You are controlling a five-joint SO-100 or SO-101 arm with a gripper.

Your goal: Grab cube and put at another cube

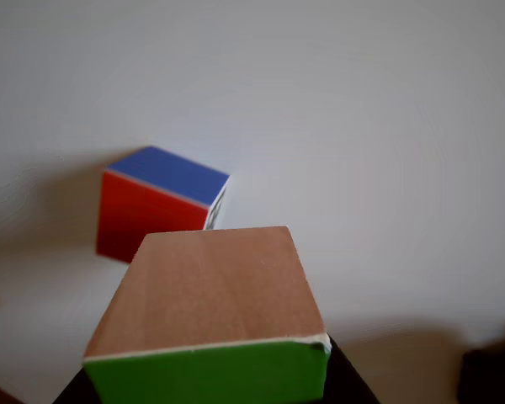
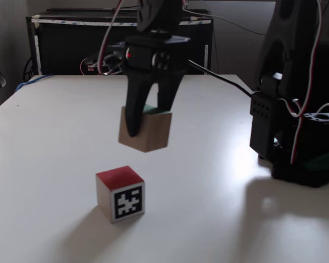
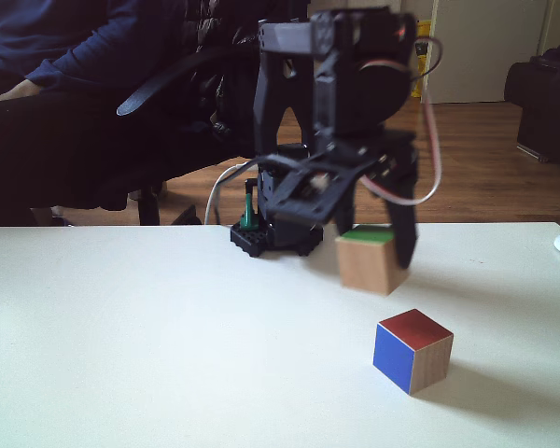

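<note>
Tilted cube point(image 2: 146, 130) held aloft, green face up.

The black arm reaches down over the white table point(image 2: 55, 142) with its gripper point(image 2: 149, 118) pointing downward, fingers clamped on opposite sides of the cube point(image 2: 145, 130), which it holds tilted and clear above the table's surface.

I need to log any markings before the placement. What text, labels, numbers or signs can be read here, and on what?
No words, brands or numbers can be read in any view.
One sign: a black-and-white square-pattern marker, not text, on the side of the smaller cube in a fixed view.
The wooden cube held in the pincer shows plain wood and a green face, no print.
</note>
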